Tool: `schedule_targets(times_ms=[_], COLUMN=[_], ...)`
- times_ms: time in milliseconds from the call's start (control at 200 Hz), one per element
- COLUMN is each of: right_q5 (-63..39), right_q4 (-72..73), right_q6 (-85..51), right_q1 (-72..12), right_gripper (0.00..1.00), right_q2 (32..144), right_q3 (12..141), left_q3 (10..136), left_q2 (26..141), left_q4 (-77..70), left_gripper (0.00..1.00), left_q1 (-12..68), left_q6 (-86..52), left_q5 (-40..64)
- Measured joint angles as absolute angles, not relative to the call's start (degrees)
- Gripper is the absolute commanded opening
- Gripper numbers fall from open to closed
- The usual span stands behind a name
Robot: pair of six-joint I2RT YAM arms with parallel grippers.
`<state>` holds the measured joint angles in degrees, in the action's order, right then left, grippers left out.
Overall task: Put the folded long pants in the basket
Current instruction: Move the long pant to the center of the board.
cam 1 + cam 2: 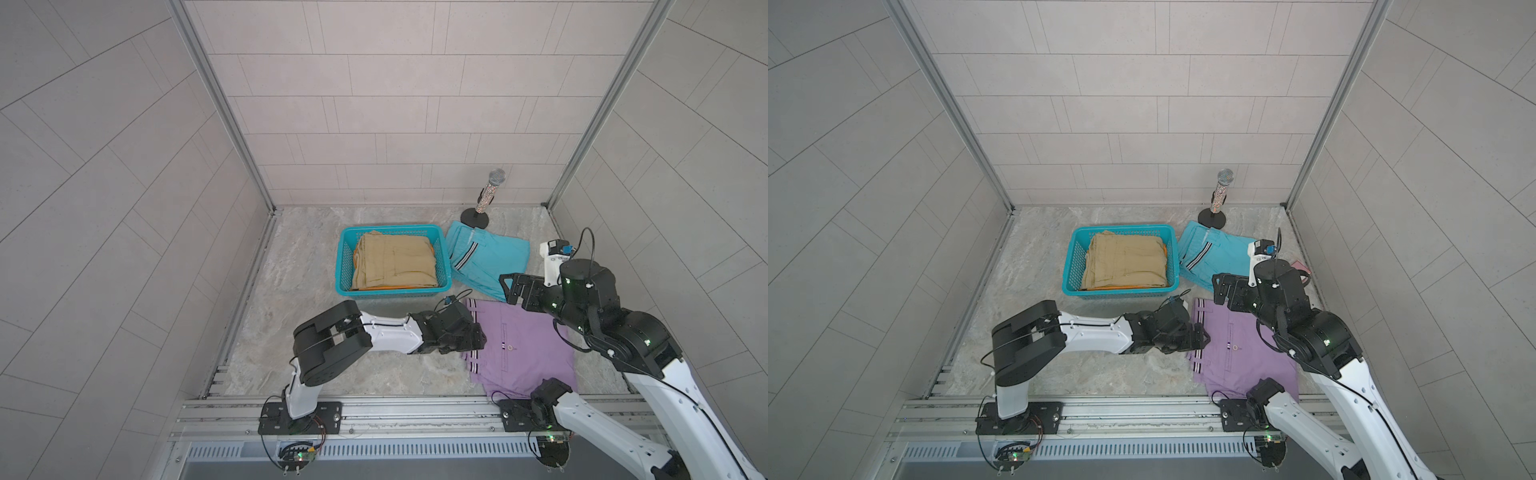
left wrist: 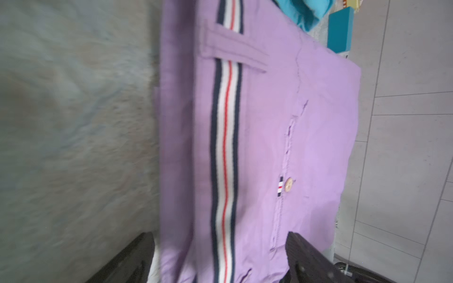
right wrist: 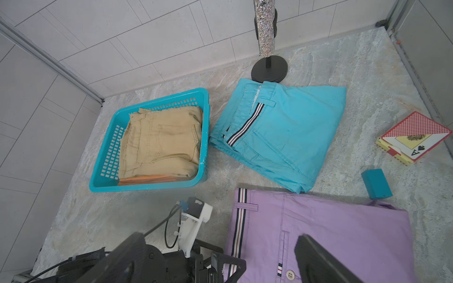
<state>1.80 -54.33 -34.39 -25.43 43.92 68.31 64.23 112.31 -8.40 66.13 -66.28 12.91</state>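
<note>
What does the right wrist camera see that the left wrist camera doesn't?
Only the right wrist camera shows the basket holding the khaki pants on top of the orange pants, plus the sparkly microphone. Only the left wrist camera shows the lilac pants reaching in between the open fingers of the left hand. Both show the lilac pants, the turquoise pants and a small teal box.

Matt lilac cloth pants (image 1: 528, 349), perforated plastic basket (image 1: 345, 266) (glossy), stone-look table (image 1: 270, 299)
</note>
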Motion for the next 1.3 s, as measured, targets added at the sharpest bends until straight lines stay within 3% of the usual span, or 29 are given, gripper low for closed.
schedule_targets(times_ms=[55,115,200,215,420,615,911,1001,1146,1301], right_q5=[1.76,1.65,1.56,1.56,1.34,0.62,-3.73,-7.55,-13.17,-18.24], right_q4=[-54.33,-54.33,-54.3,-54.3,-54.28,-53.69,-46.54,-41.56,-33.08,-24.32], right_q6=[-34.41,-34.46,-34.57,-34.57,-34.65,-35.42,-40.73,-43.31,-46.89,-49.52], right_q1=[-25.43,-25.36,-25.32,-25.32,-25.32,-25.19,-25.06,-25.06,-25.06,-25.1], right_gripper=[1.0,1.0,1.0,1.0,1.0,1.0,1.0,0.95,0.91,0.91], right_q2=[43.92,43.92,43.86,43.83,43.13,42.46,40.29,39.86,42.57,46.61], right_q3=[68.31,68.31,68.29,68.25,66.17,61.84,46.54,38.59,27.22,20.1], left_q3=[65.58,66.43,67.13,67.22,66.0,50.41,29.63,26.46,24.25,23.9], left_q2=[113.91,115.26,117.36,117.84,119.61,109.38,75.7,67.77,62.22,64.4], left_q4=[-9.28,-10.11,-11.38,-11.81,-16.12,-21.3,1.58,8.29,15.62,16.08], left_gripper=[0.77,0.6,0.04,0.0,0.0,0.0,0.0,0.0,0.0,0.0], left_q1=[66.35,66.46,66.41,66.41,66.35,64.36,53.39,47.64,42.13,41.47], left_q6=[-66.72,-67.29,-68.29,-68.42,-69.1,-69.34,-62.35,-59.51,-55.94,-54.13], left_q5=[13.56,14.17,15.0,15.29,16.56,16.82,14.26,15.77,17.1,18.87])
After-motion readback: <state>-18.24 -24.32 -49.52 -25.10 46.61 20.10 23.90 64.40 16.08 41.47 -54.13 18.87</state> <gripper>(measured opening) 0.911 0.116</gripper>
